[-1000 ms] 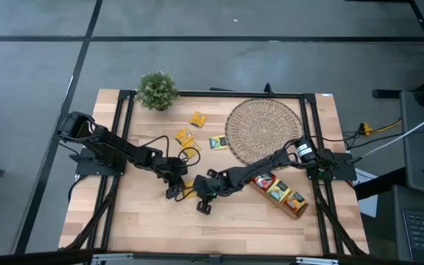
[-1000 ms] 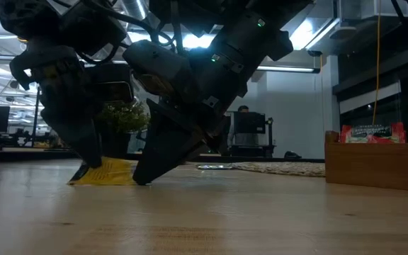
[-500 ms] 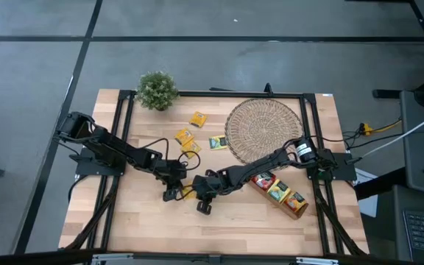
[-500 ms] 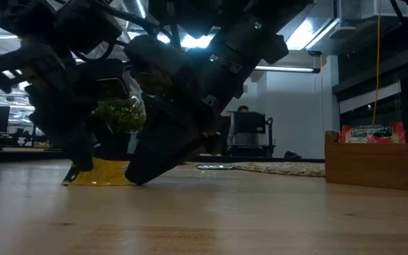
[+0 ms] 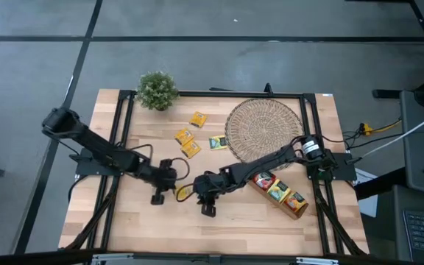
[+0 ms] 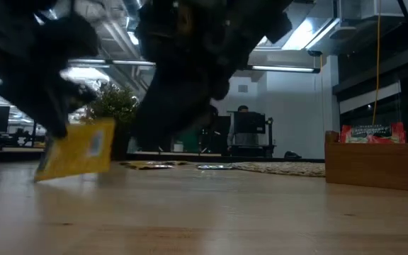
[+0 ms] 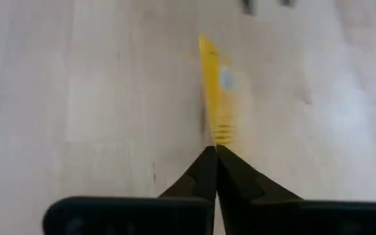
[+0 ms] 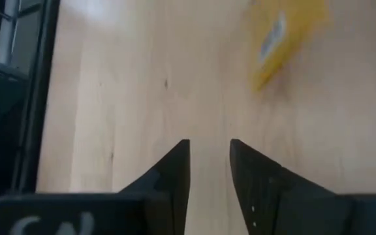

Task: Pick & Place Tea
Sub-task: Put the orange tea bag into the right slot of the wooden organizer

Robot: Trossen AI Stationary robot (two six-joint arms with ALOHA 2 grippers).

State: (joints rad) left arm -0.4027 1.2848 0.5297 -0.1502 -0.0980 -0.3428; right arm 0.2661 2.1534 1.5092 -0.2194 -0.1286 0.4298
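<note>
Now a yellow tea sachet is clamped edge-on by the left gripper, lower centre, for carrying; right gripper jaws are parted, empty.

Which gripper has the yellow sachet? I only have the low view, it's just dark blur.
Observer: The left gripper has it; its fingers are shut on the edge of the yellow sachet.
Operator: Right one holding anything?
Observer: No. The right gripper is open, with bare table between its fingers.
Operator: Any sachets loose?
Observer: Yes, four beside the round woven mat, including a yellow one.
</note>
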